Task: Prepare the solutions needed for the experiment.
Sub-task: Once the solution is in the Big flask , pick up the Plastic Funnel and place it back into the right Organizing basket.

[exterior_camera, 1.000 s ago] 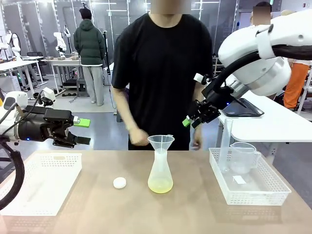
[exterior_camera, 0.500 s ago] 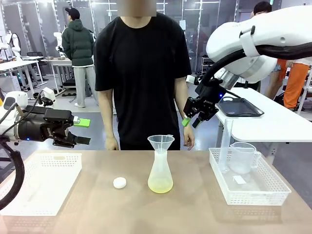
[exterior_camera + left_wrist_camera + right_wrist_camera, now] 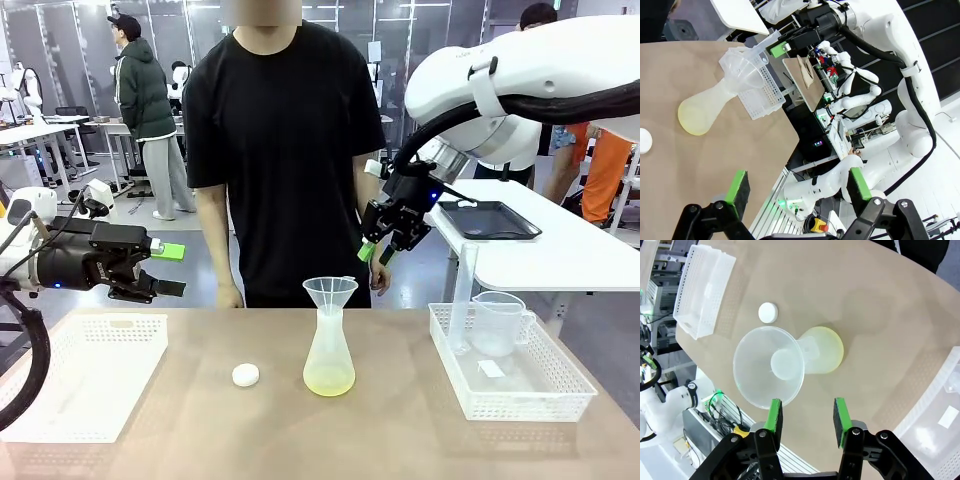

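A frosted conical flask (image 3: pixel 329 352) stands mid-table with a clear funnel (image 3: pixel 330 291) in its neck. A small amount of pale yellow-green solution (image 3: pixel 329 381) lies at its bottom. My right gripper (image 3: pixel 374 254) hangs open above and to the right of the funnel, with nothing between its fingers. In the right wrist view the funnel (image 3: pixel 769 365) and flask (image 3: pixel 823 355) lie just ahead of my right gripper (image 3: pixel 807 415). My left gripper (image 3: pixel 170 270) is open over the table's left side, far from the flask (image 3: pixel 701 111); my left gripper (image 3: pixel 799 189) holds nothing.
A small white cap (image 3: pixel 245 375) lies left of the flask. A white basket (image 3: pixel 90 330) sits at the left. Another basket (image 3: pixel 520 405) at the right holds a clear measuring jug (image 3: pixel 497 322). A person (image 3: pixel 290 150) stands at the far edge, arms down.
My right gripper has moved left and slightly down toward the funnel. The person has straightened up and drawn the hands back to the sides. My left arm has not moved.
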Robot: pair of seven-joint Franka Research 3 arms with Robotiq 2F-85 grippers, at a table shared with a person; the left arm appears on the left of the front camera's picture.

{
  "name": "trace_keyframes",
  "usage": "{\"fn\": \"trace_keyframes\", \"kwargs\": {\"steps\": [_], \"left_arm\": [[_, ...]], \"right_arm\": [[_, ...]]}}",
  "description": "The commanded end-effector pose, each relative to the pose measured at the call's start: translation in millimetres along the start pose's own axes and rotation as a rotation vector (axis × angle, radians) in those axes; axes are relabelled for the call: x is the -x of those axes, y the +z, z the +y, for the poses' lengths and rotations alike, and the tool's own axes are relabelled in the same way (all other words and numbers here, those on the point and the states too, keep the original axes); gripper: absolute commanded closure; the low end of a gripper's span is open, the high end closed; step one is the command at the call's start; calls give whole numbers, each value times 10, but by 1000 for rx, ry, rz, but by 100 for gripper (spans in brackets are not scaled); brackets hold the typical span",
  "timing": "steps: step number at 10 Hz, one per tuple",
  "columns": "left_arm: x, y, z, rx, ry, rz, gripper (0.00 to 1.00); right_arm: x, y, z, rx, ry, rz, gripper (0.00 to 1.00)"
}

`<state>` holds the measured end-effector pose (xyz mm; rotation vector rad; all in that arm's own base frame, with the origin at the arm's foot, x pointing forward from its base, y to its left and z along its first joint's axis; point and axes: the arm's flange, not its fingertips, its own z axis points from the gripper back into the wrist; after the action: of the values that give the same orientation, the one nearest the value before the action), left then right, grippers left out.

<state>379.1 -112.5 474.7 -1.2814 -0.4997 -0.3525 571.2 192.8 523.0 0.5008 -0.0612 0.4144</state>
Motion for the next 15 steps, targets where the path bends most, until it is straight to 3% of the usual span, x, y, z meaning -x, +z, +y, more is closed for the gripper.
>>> {"fn": "trace_keyframes", "kwargs": {"steps": [1, 8, 11, 13, 14, 15], "left_arm": [[-18, -25, -18, 22, 17, -16, 0], [-18, -25, -18, 22, 17, -16, 0], [-18, -25, -18, 22, 17, -16, 0], [-18, -25, -18, 22, 17, -16, 0], [-18, -25, -18, 22, 17, -16, 0], [-18, -25, -18, 22, 17, -16, 0]], "right_arm": [[-86, -67, 57, 0, -49, 23, 47], [-267, -601, 76, -37, -112, 77, 47], [-67, -480, -37, -12, -152, 87, 47], [58, -362, -98, -60, -159, 86, 47], [104, -275, -137, -63, -160, 95, 56], [154, -207, -152, -59, -161, 106, 56]]}}
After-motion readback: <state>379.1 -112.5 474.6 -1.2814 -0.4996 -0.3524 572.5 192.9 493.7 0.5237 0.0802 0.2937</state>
